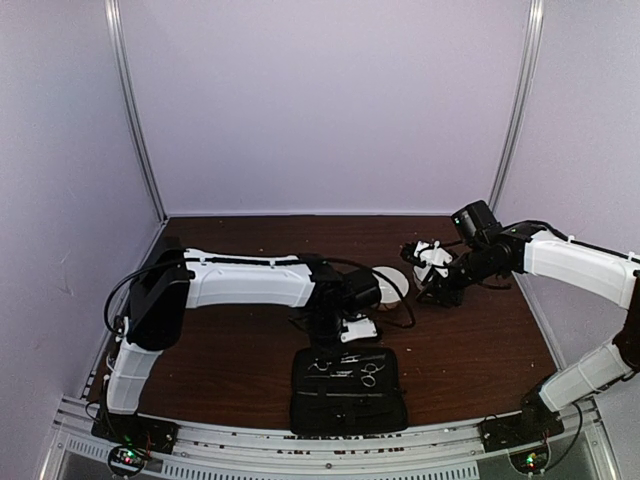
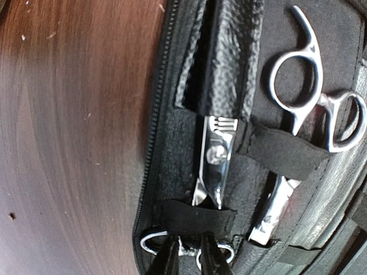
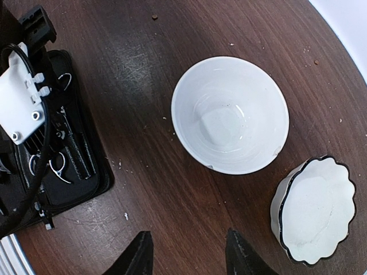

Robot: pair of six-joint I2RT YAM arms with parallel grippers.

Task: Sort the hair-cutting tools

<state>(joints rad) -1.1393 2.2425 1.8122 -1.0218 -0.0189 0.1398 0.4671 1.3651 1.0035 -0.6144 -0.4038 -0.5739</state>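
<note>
An open black case (image 2: 172,132) holds two silver scissors under elastic bands. My left gripper (image 2: 191,258) is down at the case's far end. Its two dark fingertips (image 2: 170,259) are close together on the ring handles of the left scissors (image 2: 217,154), whose blades sit in a black sheath (image 2: 229,57). The second scissors (image 2: 277,206) lie to the right, ring handles up. The right wrist view shows silver ring handles (image 3: 74,154) in the case. My right gripper (image 3: 186,252) is open and empty above bare table.
A round white bowl (image 3: 229,114) and a scalloped white bowl with a dark rim (image 3: 315,209) stand on the brown table, behind the case (image 1: 350,395), toward its right end. The left arm (image 1: 250,280) reaches across the table's middle. Purple walls enclose the table.
</note>
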